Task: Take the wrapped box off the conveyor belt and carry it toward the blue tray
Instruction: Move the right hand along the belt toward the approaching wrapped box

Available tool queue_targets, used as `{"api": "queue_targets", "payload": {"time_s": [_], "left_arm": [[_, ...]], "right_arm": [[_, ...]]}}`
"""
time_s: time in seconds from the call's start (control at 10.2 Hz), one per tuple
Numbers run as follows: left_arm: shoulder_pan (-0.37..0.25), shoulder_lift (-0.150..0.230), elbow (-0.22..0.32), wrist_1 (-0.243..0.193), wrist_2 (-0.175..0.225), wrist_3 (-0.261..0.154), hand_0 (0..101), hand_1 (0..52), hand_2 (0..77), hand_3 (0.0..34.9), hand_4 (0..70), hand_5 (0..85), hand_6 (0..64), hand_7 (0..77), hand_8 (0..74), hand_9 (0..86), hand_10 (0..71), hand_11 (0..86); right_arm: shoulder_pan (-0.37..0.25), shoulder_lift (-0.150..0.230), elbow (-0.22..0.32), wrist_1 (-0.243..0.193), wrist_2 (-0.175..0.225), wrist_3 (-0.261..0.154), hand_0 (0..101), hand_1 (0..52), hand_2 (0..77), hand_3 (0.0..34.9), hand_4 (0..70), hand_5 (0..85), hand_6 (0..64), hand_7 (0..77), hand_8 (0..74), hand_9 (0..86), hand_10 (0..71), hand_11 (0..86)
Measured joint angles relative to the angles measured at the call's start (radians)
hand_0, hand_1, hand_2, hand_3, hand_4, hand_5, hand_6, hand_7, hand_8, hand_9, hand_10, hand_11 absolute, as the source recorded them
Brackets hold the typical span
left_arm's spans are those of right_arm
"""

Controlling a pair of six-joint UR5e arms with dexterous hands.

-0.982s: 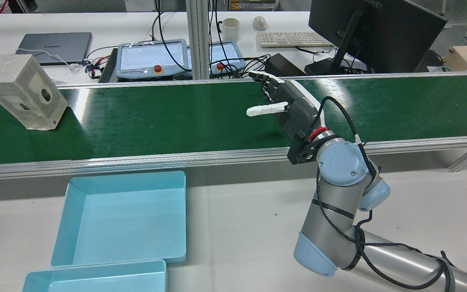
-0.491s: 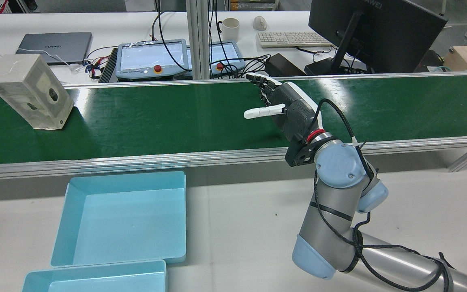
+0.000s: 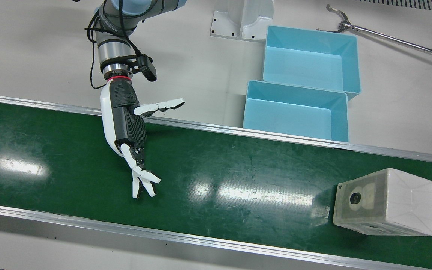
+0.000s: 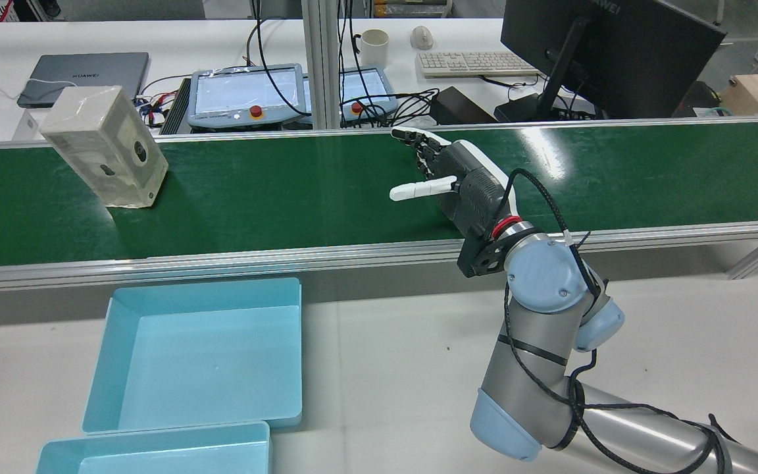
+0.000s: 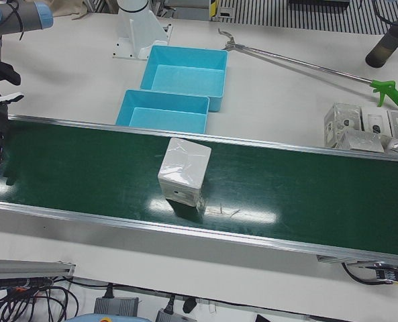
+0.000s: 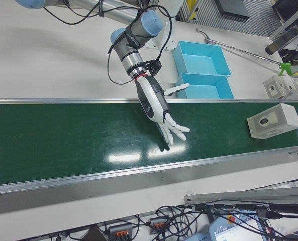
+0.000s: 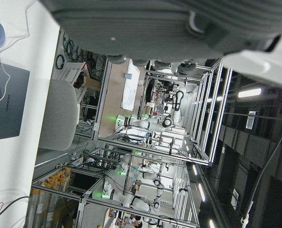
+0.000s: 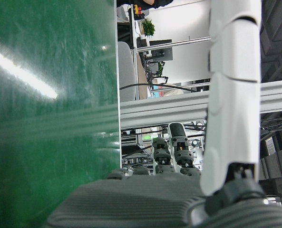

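I have the right robot hand (image 4: 448, 181) spread empty over the conveyor belt (image 4: 326, 191), with the wrapped box (image 4: 106, 146) well apart to its left on the belt, beyond the blue tray (image 4: 198, 355)

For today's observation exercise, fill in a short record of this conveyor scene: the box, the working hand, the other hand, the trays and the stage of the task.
wrapped box: on the green conveyor belt, untouched
right hand: open, fingers spread, above the belt, apart from the box
left hand: only partly seen in its own view, state unclear
blue trays: two, beside the belt, nothing inside
stage: box not yet grasped
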Motion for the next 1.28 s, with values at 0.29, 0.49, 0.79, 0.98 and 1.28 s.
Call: {"api": "queue_targets", "payload": {"time_s": [0.29, 0.49, 0.79, 0.98, 1.28], "left_arm": [[0.0, 0.0, 0.0, 0.0, 0.0, 0.0, 0, 0.0, 1.1, 0.0, 0.0, 1.1, 0.5, 0.5, 0.5, 0.5, 0.5, 0.5], [0.0, 0.0, 0.0, 0.0, 0.0, 0.0, 0, 0.0, 0.5, 0.0, 0.0, 1.1, 0.5, 0.5, 0.5, 0.5, 0.5, 0.5], [0.0, 0.0, 0.0, 0.0, 0.0, 0.0, 0, 0.0, 1.1, 0.0, 0.0, 1.1, 0.5, 0.5, 0.5, 0.5, 0.5, 0.5], [0.0, 0.0, 0.0, 0.0, 0.0, 0.0, 0, 0.0, 1.1, 0.0, 0.0, 1.1, 0.5, 0.5, 0.5, 0.5, 0.5, 0.5], [0.0, 0.0, 0.0, 0.0, 0.0, 0.0, 0, 0.0, 1.1, 0.0, 0.0, 1.1, 0.5, 0.5, 0.5, 0.5, 0.5, 0.5]], "right_arm": [[0.025, 0.008, -0.002, 0.068, -0.005, -0.04, 50, 19.6, 14.2, 0.0, 9.8, 19.6, 5.5, 7.1, 1.6, 2.2, 0.0, 1.6], [0.07, 0.012, -0.005, 0.082, -0.027, -0.053, 51, 21.8, 16.4, 0.0, 11.5, 19.6, 5.5, 7.1, 1.6, 2.7, 0.0, 1.6], [0.138, 0.032, -0.057, 0.08, -0.103, -0.056, 53, 22.9, 19.1, 0.0, 12.5, 22.4, 6.0, 8.2, 1.1, 3.8, 0.0, 1.6], [0.149, 0.041, -0.097, 0.08, -0.123, -0.057, 53, 22.9, 16.9, 0.0, 11.5, 22.4, 5.5, 8.2, 1.1, 3.8, 0.0, 1.6], [0.151, 0.056, -0.113, 0.081, -0.133, -0.061, 52, 19.1, 8.2, 0.0, 7.6, 18.0, 1.1, 4.9, 0.0, 2.2, 0.0, 1.6]]}}
